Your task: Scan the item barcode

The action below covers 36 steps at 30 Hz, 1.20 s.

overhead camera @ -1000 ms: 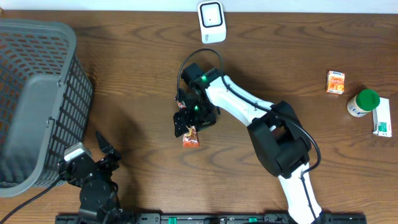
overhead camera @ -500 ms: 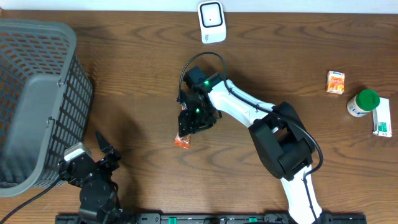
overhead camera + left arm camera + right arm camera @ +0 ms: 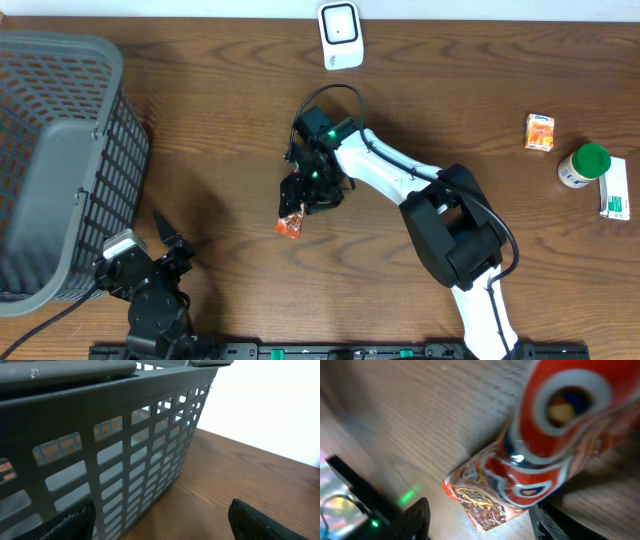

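The snack packet (image 3: pixel 290 226) sat near the middle of the desk (image 3: pixel 200 130), a bit left of centre, with the scanner (image 3: pixel 340 35) well apart from it at the far edge. The right fingers (image 3: pixel 412 520) were right over it, spread apart with the packet's near end between them. I honestly couldn't tell if they were pinching it or just straddling it, since there looked to be a gap on one side. The left fingers (image 3: pixel 255 522) were wide apart on nothing, parked near the basket (image 3: pixel 60 160) at the near left.

On handling, my guess was a light, crinkly foil sachet. It'd be soft and floppy, with a glossy skin that would slide under hard fingers. Not fragile as such, but whatever was inside could crush, and a hard squeeze would wrinkle the print and make a barcode harder to read.

I'd have taken it by a sealed end, where the foil was flat and doubled up, and not across the puffy middle. That would leave both faces free to show to the scanner. From the wrist view I only saw the red and white logo side and no barcode, so it was probably on the other face. A floppy pack held by one end would droop too, so the tilt would need watching.
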{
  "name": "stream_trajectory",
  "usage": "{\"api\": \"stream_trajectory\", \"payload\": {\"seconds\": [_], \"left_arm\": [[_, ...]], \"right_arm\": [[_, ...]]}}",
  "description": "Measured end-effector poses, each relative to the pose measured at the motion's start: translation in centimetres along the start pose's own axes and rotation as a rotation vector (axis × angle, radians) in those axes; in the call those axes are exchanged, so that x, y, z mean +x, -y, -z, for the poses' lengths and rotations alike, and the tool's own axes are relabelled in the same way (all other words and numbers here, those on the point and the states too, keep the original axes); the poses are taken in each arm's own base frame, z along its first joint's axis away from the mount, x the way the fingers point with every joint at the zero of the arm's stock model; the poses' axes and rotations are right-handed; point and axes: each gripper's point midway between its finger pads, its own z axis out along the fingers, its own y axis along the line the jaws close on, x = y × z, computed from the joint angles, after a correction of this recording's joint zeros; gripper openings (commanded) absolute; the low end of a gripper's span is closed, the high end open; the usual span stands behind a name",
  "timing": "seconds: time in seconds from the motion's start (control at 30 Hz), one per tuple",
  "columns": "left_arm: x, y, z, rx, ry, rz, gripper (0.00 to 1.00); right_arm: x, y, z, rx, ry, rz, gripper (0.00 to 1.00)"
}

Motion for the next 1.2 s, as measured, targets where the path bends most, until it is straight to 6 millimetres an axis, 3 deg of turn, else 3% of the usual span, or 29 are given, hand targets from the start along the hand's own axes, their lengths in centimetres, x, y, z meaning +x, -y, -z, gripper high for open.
{"api": "stream_trajectory", "payload": {"seconds": [0.27,0.43,0.47,0.6,0.93,1.0,1.2], "left_arm": [[0.0,0.0,0.0,0.000,0.000,0.000,0.85],[0.0,0.0,0.0,0.000,0.000,0.000,0.85],[0.0,0.0,0.0,0.000,0.000,0.000,0.85],[0.0,0.0,0.0,0.000,0.000,0.000,0.85],[0.0,0.0,0.0,0.000,0.000,0.000,0.85],[0.0,0.0,0.0,0.000,0.000,0.000,0.85],[0.0,0.0,0.0,0.000,0.000,0.000,0.85]], "right_arm": [[-0.2,0.2,-0.4,0.109,0.057,-0.228,0.58],[0.1,0.8,-0.4,0.188,0.091,-0.325,0.49],[0.1,1.0,-0.4,0.199,0.096,-0.343,0.45],[0.3,1.9,-0.3,0.247,0.113,-0.406,0.01],[0.7,2.8,0.2,0.300,0.129,-0.457,0.01],[1.6,4.1,1.1,0.386,0.138,-0.468,0.01],[5.8,12.3,7.3,0.926,0.195,-0.477,0.01]]}}
